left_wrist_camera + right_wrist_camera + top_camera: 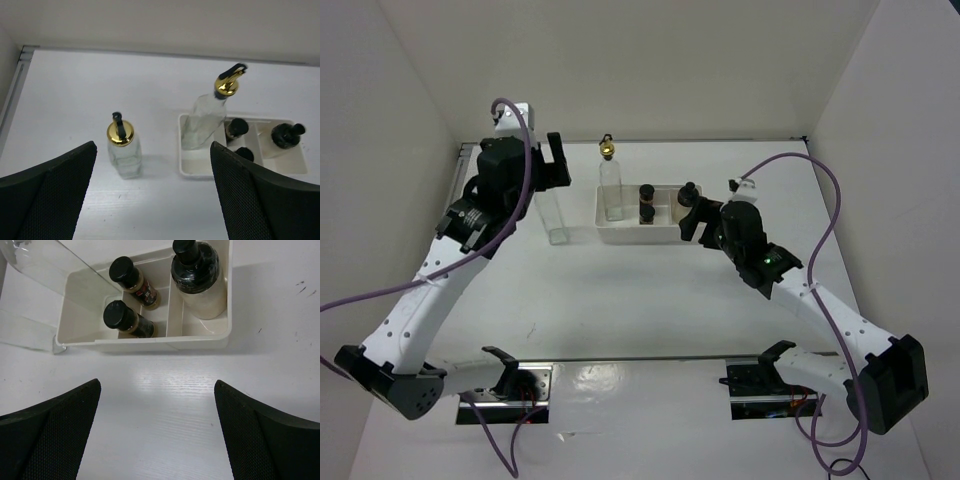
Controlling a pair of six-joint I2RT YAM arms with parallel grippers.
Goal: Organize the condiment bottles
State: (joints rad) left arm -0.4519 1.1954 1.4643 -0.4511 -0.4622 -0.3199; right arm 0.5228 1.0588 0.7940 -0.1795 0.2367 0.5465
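A white tray (620, 232) stands at the back middle of the table. One tall clear bottle (611, 185) with a gold pourer stands in its left compartment. Two dark black-capped jars (131, 277) (125, 320) stand in the middle compartment and a whitish jar (197, 277) in the right one. The second gold-topped bottle (122, 150) stands upright on the table just left of the tray (192, 171). My left gripper (152, 150) hovers open above it, touching nothing. My right gripper (157, 385) is open over bare table just in front of the tray (145, 344).
White walls close in the table at the back and on both sides. A metal strip (458, 175) runs along the far left edge. Bare tabletop lies between the tray and the arm bases (620, 375).
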